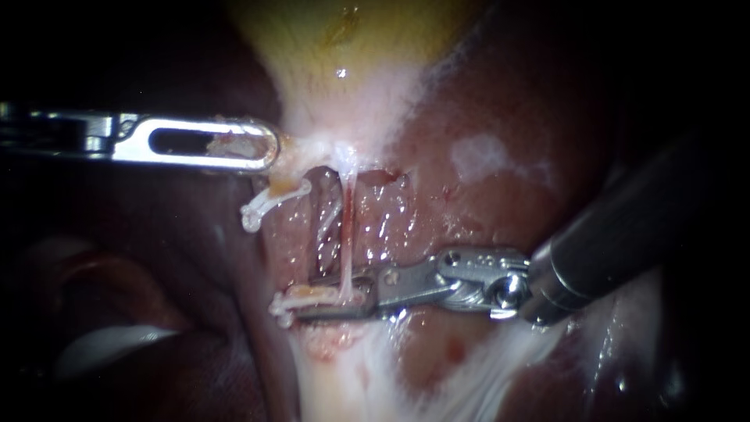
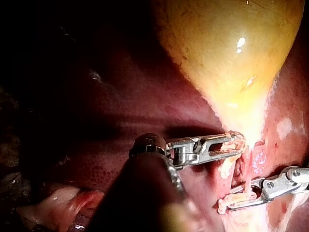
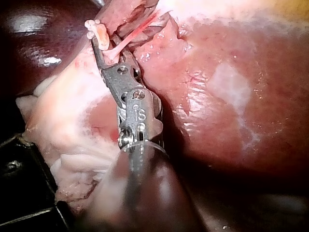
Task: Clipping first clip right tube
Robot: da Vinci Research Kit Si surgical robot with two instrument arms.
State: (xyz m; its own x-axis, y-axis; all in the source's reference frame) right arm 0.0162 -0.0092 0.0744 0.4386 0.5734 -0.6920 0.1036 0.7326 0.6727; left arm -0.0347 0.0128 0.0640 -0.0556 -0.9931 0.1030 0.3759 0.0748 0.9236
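Left instrument (image 1: pixel 262 148) has its jaws clamped on the pale narrow end of the gallbladder (image 1: pixel 344 47), coming in sideways just under the yellow belly. Straight down from there the right tube (image 1: pixel 346 227) runs as a thin pinkish strand over the wet liver (image 1: pixel 484 195). At its far end from the gallbladder, the right instrument (image 1: pixel 312 303) has its jaws nearly together on a white clip (image 1: pixel 301 297), and the tube passes right through that clip. A paler strand lies just beside the tube.

Yellow gallbladder (image 2: pixel 227 48) tapering to pale tissue, glossy dark red liver (image 1: pixel 508 94) beside it, whitish patch (image 1: pixel 484 154) on liver
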